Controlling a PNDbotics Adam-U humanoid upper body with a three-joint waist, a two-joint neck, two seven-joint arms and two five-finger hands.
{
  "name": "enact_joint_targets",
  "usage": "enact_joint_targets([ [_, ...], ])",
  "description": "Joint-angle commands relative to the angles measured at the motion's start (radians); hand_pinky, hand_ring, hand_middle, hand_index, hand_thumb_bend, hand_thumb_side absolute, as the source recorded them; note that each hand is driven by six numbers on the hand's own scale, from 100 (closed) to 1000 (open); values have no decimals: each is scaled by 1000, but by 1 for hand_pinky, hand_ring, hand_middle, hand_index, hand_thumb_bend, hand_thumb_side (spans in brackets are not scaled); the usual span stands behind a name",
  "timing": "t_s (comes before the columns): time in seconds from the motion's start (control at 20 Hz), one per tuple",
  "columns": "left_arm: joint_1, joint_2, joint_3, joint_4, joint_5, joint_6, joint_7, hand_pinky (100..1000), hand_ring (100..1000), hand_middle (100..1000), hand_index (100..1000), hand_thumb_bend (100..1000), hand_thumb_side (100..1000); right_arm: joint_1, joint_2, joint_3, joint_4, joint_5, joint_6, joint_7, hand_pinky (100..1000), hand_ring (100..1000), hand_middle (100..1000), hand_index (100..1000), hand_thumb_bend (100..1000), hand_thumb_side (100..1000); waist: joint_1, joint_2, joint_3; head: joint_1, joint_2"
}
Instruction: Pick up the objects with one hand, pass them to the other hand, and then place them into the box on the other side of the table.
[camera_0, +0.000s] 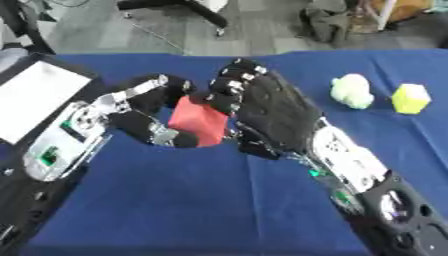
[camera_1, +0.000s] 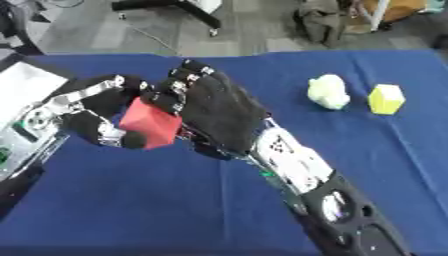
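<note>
My right hand (camera_0: 267, 107) sits over the middle of the worktop (camera_0: 201, 200), back of the hand toward the camera, its fingers (camera_0: 229, 85) curled over the top and near side of a red block (camera_0: 198, 121). My left hand (camera_0: 140, 107) meets it from the other side: its upper fingers arch over the block's far top edge and a lower finger or thumb (camera_0: 166, 137) hooks under the block's bottom corner. So I see both hands closed on the red block at once, holding it up above the blue cloth, between the two palms. I cannot tell which hand bears it more.

Out to my right, well apart from the hands, a pale green lumpy object (camera_0: 352, 91) lies on the cloth, and just beside it a yellow-green block (camera_0: 410, 98), the two not touching. At the far left edge I see a white, dark-rimmed box (camera_0: 35, 92).
</note>
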Motion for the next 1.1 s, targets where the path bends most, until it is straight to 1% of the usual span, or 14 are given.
enact_joint_targets([
  [0.05,-19,9,10,-17,6,-5,16,617,454,430,528,657,294,-16,1,-5,-20,-4,-4,1,653,560,399,516,154,112,1,-13,-1,2,-2],
  [0.1,-20,9,12,-16,7,-4,29,605,432,406,499,639,265,-16,0,-5,-20,-5,-6,2,654,561,401,518,158,115,0,-13,-1,2,-2],
  [0.2,-21,7,13,-15,11,-2,55,597,417,386,476,627,246,-16,0,-4,-20,-7,-10,6,655,564,403,519,162,116,0,-13,0,3,-2],
  [0.45,-25,3,12,-14,16,8,105,584,396,361,447,607,228,-17,-1,-4,-21,-12,-17,13,660,571,411,533,193,116,-2,-12,1,3,-2],
  [0.65,-24,2,13,-15,19,11,123,579,388,349,433,608,226,-17,-3,-5,-20,-16,-22,18,668,579,422,584,260,193,-3,-12,1,4,-2],
  [0.7,-24,3,13,-15,20,11,124,580,387,348,430,610,226,-17,-3,-6,-20,-17,-23,19,669,581,426,604,288,222,-3,-12,1,4,-2],
  [0.8,-24,4,11,-14,19,13,119,581,387,347,429,611,226,-17,-4,-5,-20,-15,-25,23,670,584,434,641,381,303,-2,-12,1,6,-2],
  [0.85,-24,5,9,-14,17,13,113,581,387,347,429,613,227,-17,-4,-5,-20,-13,-27,25,669,584,437,676,458,355,-2,-12,1,6,-2],
  [0.9,-23,7,7,-13,14,14,105,581,387,347,428,613,227,-17,-5,-6,-19,-11,-29,28,670,586,441,699,488,376,-2,-12,1,6,-2],
  [0.95,-22,8,5,-12,10,15,96,581,387,346,428,613,226,-16,-6,-5,-17,-7,-31,34,675,595,459,814,561,423,-1,-12,1,6,-2],
  [1.1,-22,10,2,-8,-1,17,74,581,389,346,428,615,226,-17,-6,-2,-11,6,-41,62,683,604,483,933,614,456,0,-13,1,7,-2],
])
